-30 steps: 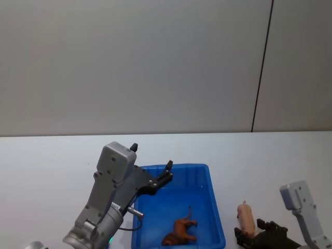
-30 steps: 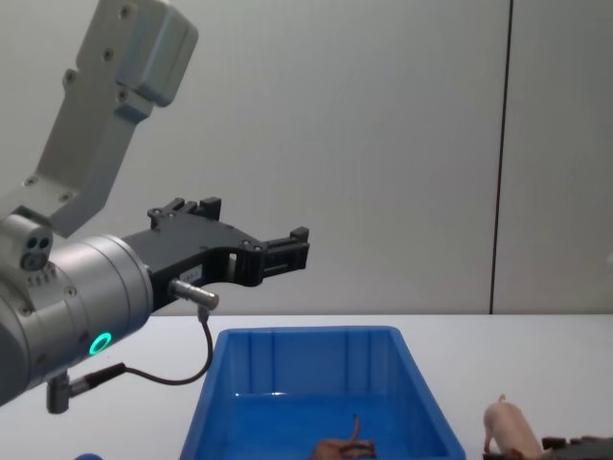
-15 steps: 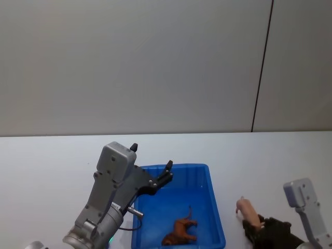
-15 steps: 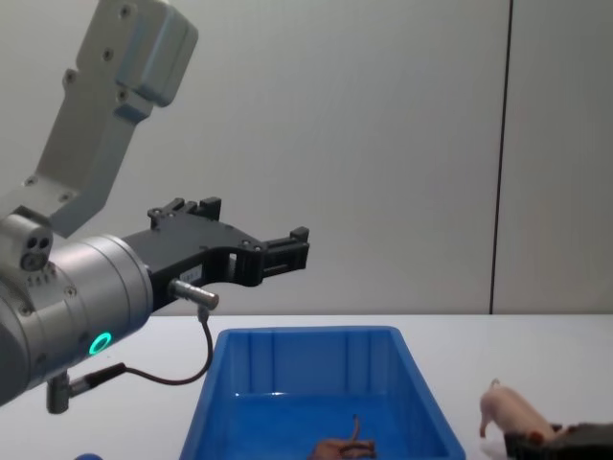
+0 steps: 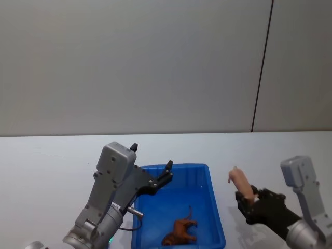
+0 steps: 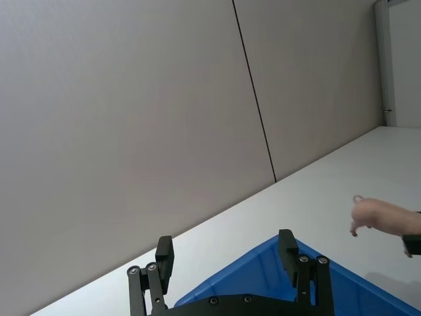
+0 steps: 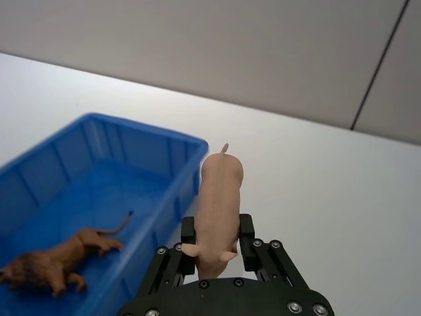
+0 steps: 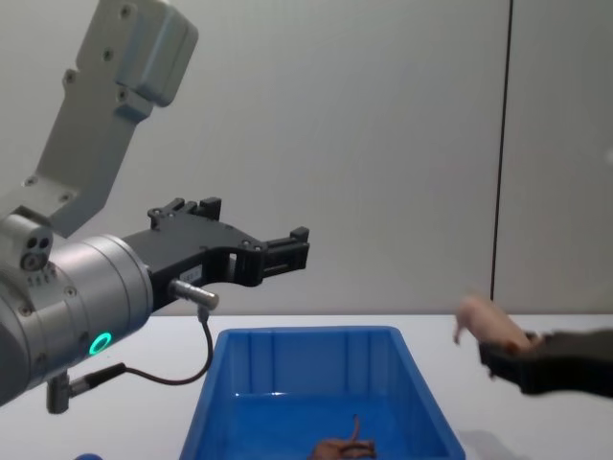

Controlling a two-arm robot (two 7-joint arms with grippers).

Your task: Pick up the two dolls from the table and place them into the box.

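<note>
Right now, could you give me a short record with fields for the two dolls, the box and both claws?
pig doll: gripped in the right claw, in the air, to the right of the box
brown doll: lying inside the box, at the end nearer the robot
box: blue, on the white table
right claw: shut on the pig doll
left claw: open, holding nothing, raised over the box's left side

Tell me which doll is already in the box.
The reddish-brown maned doll, lying on the floor of the blue box. The pink pig is held by the right pincer beside it.
</note>
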